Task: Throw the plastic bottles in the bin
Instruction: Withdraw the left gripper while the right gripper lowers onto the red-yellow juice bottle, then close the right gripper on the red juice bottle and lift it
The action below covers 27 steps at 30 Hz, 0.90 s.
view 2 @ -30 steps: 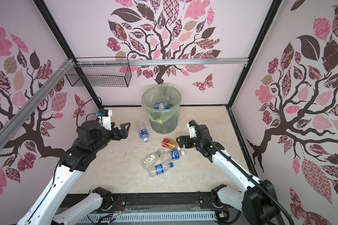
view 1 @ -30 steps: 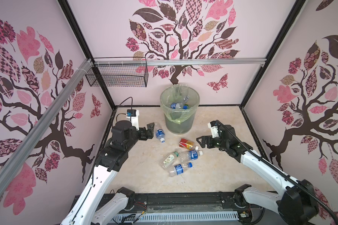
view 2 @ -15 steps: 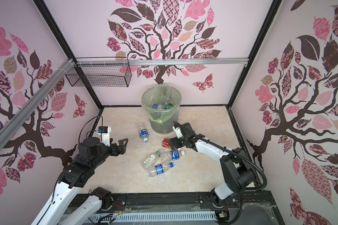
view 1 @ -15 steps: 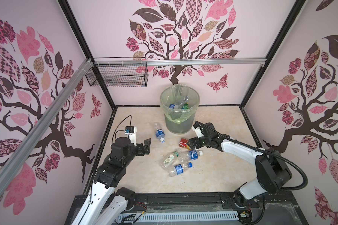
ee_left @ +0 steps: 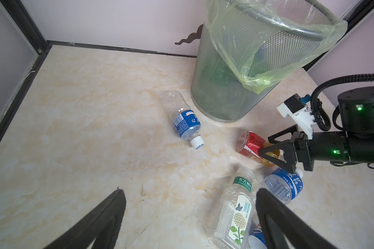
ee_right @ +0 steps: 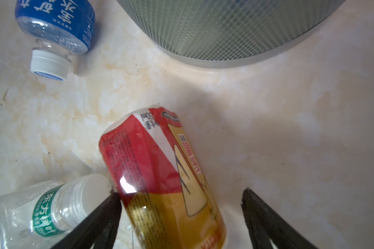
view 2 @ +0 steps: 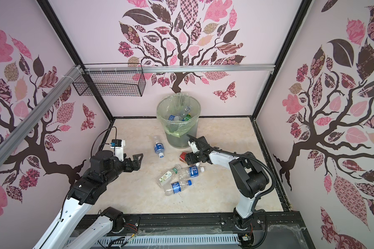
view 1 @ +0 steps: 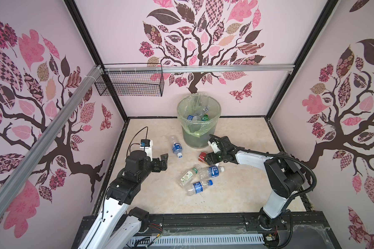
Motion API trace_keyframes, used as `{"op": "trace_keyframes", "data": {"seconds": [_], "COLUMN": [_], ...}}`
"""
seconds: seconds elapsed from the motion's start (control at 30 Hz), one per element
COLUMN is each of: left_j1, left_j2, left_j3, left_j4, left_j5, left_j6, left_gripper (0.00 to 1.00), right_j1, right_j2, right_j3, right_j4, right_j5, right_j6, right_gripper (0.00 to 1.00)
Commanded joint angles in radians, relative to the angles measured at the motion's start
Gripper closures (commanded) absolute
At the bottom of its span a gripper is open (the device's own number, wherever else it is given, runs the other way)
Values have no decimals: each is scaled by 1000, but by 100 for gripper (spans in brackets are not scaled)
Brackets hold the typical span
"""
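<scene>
The right gripper [ee_right: 180, 194] sits low over the pale marbled floor [view 1: 235, 194] with its jaws spread around the red and yellow bottle [ee_right: 160, 161]. One finger [ee_right: 108, 207] touches the bottle's side and the other stands clear, so nothing is gripped yet, and the mesh bin [view 1: 194, 140], with bottles already in its green bag [view 1: 198, 132], stands just ahead of the fingertips. The left gripper [view 1: 163, 160] is wide open and empty, with a blue-labelled bottle [view 1: 177, 148] just ahead of it and three more bottles [view 1: 211, 171] heaped beside the right gripper, while pink tree-patterned walls [view 1: 268, 97] enclose the floor and a black wire basket [view 1: 130, 86] hangs high beyond the left gripper.
</scene>
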Motion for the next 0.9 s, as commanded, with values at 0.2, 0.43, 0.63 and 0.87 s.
{"op": "trace_keyframes", "data": {"seconds": [0.2,0.43,0.63,0.87], "left_j1": [4,4,3,4], "left_j2": [-1,-3,-1,3], "left_j3": [-28,-30,-31,-33], "left_j4": [11,12,11,12], "left_j5": [13,13,18,21], "left_j6": [-1,0,0,0], "left_gripper": [2,2,2,2], "right_j1": [0,-2,-34,-112], "right_j2": [99,86,30,-66], "right_j3": [53,30,-36,-119], "right_j4": [22,52,102,133], "right_j5": [58,156,258,254], "right_j6": [60,98,149,209], "right_gripper": [14,23,31,42]}}
